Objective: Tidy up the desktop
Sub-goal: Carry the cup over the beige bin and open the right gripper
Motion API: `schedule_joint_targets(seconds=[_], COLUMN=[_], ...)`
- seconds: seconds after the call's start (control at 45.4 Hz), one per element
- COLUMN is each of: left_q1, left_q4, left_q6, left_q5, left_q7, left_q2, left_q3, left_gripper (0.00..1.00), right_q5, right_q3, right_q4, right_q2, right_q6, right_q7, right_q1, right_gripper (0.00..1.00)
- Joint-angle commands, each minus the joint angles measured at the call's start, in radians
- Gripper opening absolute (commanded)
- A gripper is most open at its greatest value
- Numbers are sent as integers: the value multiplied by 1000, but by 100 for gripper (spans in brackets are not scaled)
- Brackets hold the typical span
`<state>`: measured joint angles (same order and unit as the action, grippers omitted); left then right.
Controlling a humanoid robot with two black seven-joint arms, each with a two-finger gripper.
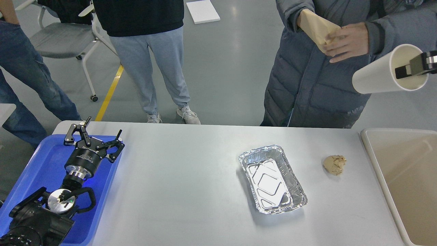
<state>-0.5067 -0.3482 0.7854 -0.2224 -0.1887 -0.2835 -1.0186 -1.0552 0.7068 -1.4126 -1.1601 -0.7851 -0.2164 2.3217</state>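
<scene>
Desktop (191,191) fills the lower centre of the frame, pale grey and flat. At lower left, a blue tray (41,157) sits on it; the left gripper (99,133) hangs over the tray, jaws spread and holding nothing. Right of centre lies a foil container (272,178), open side up. Just beyond, well apart from it, rests a crumpled brown paper ball (334,164). A beige bin (403,181) occupies the lower right edge. At upper right, the right gripper (411,68) pinches the rim of a white paper cup (379,77), tipped sideways above the floor.
</scene>
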Motion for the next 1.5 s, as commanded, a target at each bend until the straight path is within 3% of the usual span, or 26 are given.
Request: schedule_joint_targets(seconds=[0.0, 0.375, 0.859, 1.19, 1.344, 1.476], left_q1=[0, 0, -1, -1, -1, -1], left_q4=[0, 0, 0, 0, 0, 0], left_q6=[0, 0, 0, 0, 0, 0], left_q5=[0, 0, 0, 0, 0, 0], left_q7=[0, 0, 0, 0, 0, 0], left_q2=[0, 0, 0, 0, 1, 0], left_q3=[0, 0, 0, 0, 0, 0], left_gripper=[100, 100, 100, 100, 100, 100], right_q5=[-28, -48, -8, 90, 198, 293], right_q3=[101, 241, 241, 237, 237, 235], right_q4=[133, 497, 690, 698, 738, 820], right_q2=[10, 17, 3, 26, 115, 186], right_q6=[0, 0, 0, 228, 345, 377], right_q7=[-3, -1, -1, 5, 8, 8], right_q1=[7, -172, -515, -729, -864, -973], right_gripper=[0, 0, 0, 0, 0, 0])
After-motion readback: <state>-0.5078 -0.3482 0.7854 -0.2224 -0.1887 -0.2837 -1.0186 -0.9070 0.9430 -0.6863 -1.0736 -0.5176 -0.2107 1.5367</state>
